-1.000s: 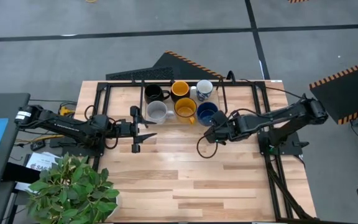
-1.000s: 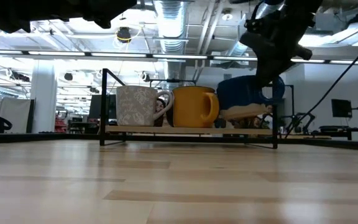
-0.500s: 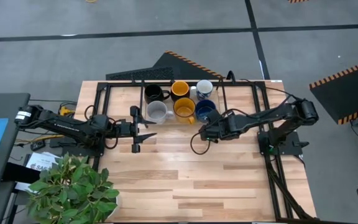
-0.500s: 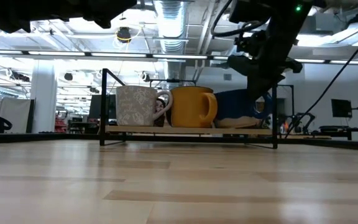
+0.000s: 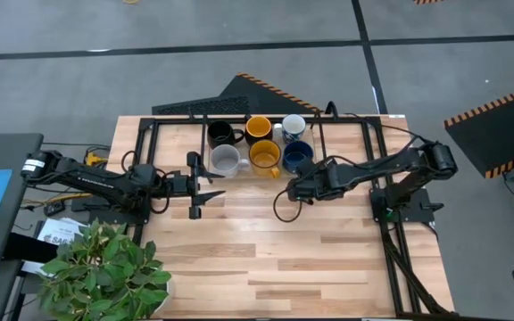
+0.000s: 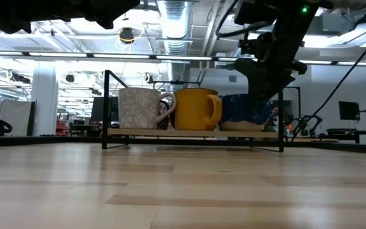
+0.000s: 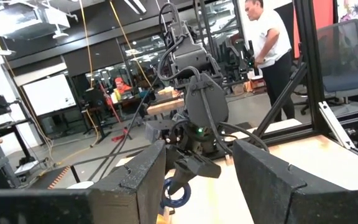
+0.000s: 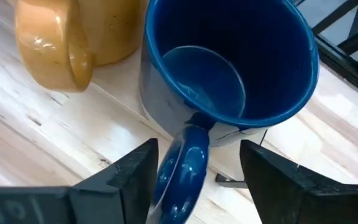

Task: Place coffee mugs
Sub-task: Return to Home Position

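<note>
High view: six coffee mugs stand in two rows of three at the far side of the wooden table (image 5: 284, 259). The far row holds the black mug (image 5: 222, 134), one yellow mug (image 5: 258, 127) and the white mug (image 5: 293, 127). The near row holds the grey mug (image 5: 225, 160), the second yellow mug (image 5: 265, 156) and the dark blue mug (image 5: 296, 155).

In the low view the near row rests on a low black-framed shelf (image 6: 189, 133), with all three mugs upright and the blue one at the right end, just beside the yellow one.

The right gripper (image 5: 294, 185) sits just in front of the dark blue mug. In the right wrist view its fingers (image 8: 126, 177) are spread apart, and the mug's handle lies in the gap between them. Whether the nearer finger touches the handle cannot be told.

The left gripper (image 5: 205, 187) waits over the table to the left of the shelf, just in front of the grey mug, with its fingers (image 7: 132, 180) also spread and nothing between them.

A potted plant (image 5: 105, 267) stands at the table's near left corner. In the left wrist view a person (image 7: 269, 43) stands in the room beyond.
</note>
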